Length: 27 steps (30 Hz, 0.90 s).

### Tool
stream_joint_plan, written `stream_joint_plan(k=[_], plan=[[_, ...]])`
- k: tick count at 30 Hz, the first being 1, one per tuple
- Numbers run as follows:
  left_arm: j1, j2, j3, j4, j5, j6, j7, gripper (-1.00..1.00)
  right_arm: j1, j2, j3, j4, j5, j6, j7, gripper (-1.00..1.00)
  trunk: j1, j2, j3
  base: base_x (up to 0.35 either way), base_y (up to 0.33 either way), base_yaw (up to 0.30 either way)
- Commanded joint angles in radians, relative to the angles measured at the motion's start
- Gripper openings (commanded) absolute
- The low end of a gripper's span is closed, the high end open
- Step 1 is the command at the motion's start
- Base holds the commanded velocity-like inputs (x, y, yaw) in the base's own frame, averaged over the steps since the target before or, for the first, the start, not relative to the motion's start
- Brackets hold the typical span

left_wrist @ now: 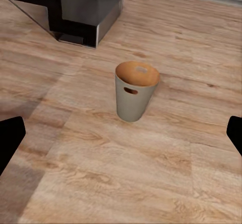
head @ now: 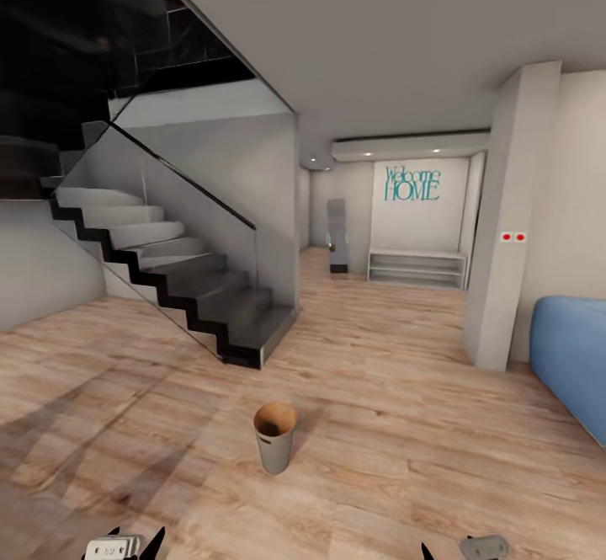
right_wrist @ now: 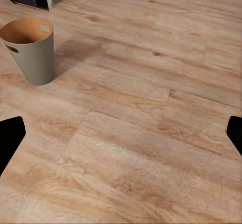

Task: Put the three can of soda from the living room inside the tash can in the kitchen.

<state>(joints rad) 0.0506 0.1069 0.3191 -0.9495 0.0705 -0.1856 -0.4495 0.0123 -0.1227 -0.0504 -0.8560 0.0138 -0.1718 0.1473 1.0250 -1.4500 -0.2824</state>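
A: Where is the tash can (head: 275,437)?

B: Upright on the wood plank floor (head: 396,425), out in the open, near the foot of the staircase (head: 210,290). Copper-brown inside, grey-beige outside, a handle slot in its wall. Nothing visible inside, though the bottom of the bin is partly hidden.

A: Left gripper (left_wrist: 121,133)?

B: Fingers spread wide, nothing between them. The bin stands ahead of it on the floor.

A: Right gripper (right_wrist: 121,133)?

B: Also spread apart, holding nothing, over bare planks, with the bin well off to one side.

A: Surroundings?

B: A blue sofa (head: 572,366) at right, a "Welcome HOME" sign (head: 411,184) on the far wall above a white bench (head: 417,267).
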Motion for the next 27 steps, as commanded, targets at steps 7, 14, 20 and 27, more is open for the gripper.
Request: stream_joint_plan(k=[7, 14, 20, 27], plan=[[0.0, 0.0, 0.0, 0.0, 0.0, 0.0, 0.0, 1.0, 0.0, 0.0, 0.0, 0.0, 0.0, 0.0, 0.0, 1.0, 0.0, 0.0, 0.0, 0.269, -0.152, 0.198], [0.0, 0.0, 0.0, 0.0, 0.0, 0.0, 0.0, 1.0, 0.0, 0.0, 0.0, 0.0, 0.0, 0.0, 0.0, 1.0, 0.0, 0.0, 0.0, 0.265, -0.175, 0.206], [0.001, 0.0, 0.0, -0.001, 0.001, -0.001, 0.0, 1.0, 0.0, 0.0, 0.0, 0.0, 0.0, 0.0, 0.0, 1.0, 0.0, 0.0, 0.0, 0.26, -0.182, 0.209], [0.001, 0.0, 0.0, -0.001, 0.002, -0.001, 0.0, 1.0, 0.0, 0.0, 0.0, 0.0, 0.0, 0.0, 0.0, 1.0, 0.0, 0.0, 0.001, 0.255, -0.186, 0.216]])
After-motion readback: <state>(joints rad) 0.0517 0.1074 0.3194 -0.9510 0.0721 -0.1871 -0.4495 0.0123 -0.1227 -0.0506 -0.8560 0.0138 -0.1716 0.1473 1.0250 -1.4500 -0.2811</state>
